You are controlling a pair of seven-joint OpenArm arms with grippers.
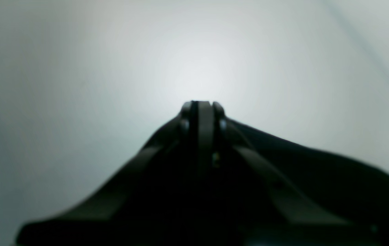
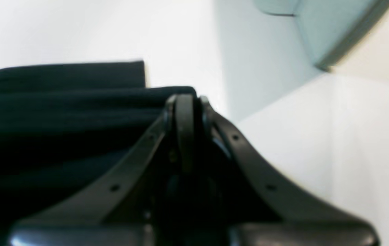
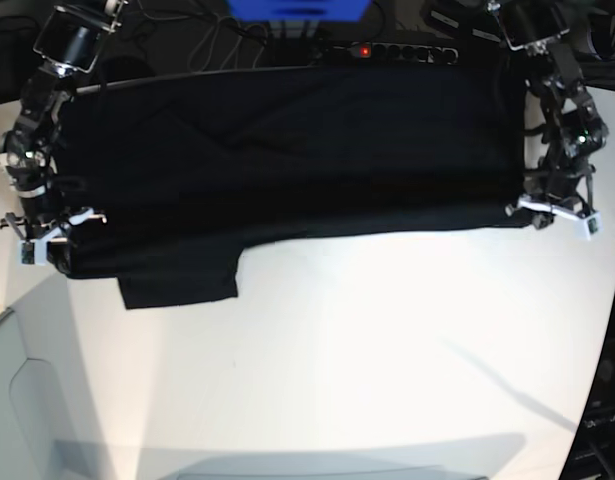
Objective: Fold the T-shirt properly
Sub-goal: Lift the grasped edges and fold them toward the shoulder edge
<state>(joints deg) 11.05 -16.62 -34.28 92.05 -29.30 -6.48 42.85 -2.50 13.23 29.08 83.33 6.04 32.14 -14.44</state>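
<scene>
Shirt (image 3: 287, 160) lies spread across the worktop's (image 3: 367, 350) far side; we've got left claw (image 3: 555, 212) and right claw (image 3: 49, 236) pinched on its near corners, mid-fold. Next, we'd carry that edge over evenly.

Both arms are black and jointed with white brackets near the wrists, and the curved black fingers (image 2: 235, 143) carry small screws.

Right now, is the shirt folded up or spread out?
Partly folded. The T-shirt lies as a wide black band across the table, one sleeve poking out below. Both grippers pinch its ends.
</scene>
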